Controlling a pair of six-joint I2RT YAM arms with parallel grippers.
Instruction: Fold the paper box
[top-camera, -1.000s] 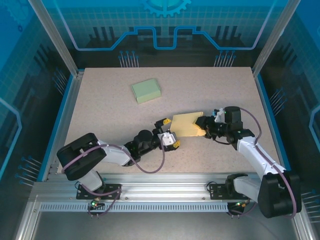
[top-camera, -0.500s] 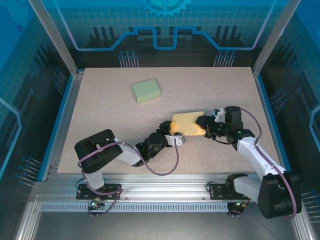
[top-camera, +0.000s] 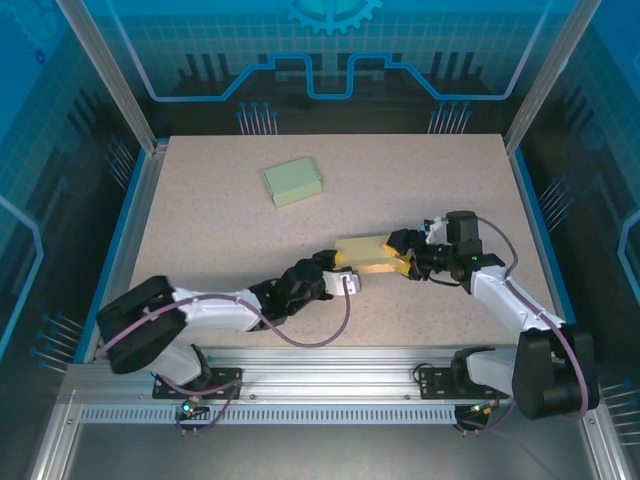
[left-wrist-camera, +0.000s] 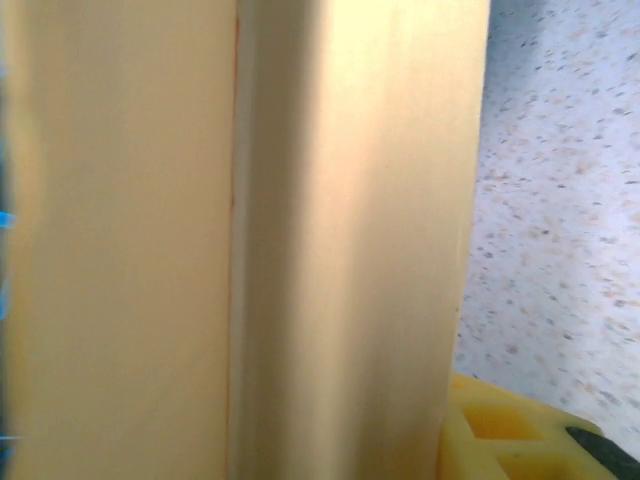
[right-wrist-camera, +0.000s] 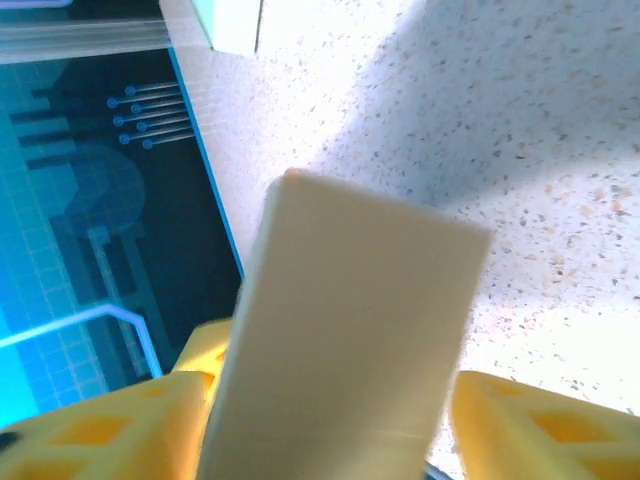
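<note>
Yellow rectangular paper box (top-camera: 365, 252) sits between right gripper's (top-camera: 405, 260) 2 fingers (right-wrist-camera: 110, 430), seemingly touching both. Left gripper (top-camera: 338, 266) abuts its other end. Whether either is clamped, I cannot tell.

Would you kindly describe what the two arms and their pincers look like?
Both the left arm and the right arm have white rounded links joined by black housings, and each is trailed by a looping purple cable. The left pincer and the right pincer are mostly black, with blocky yellow fingers that have square recesses.
</note>
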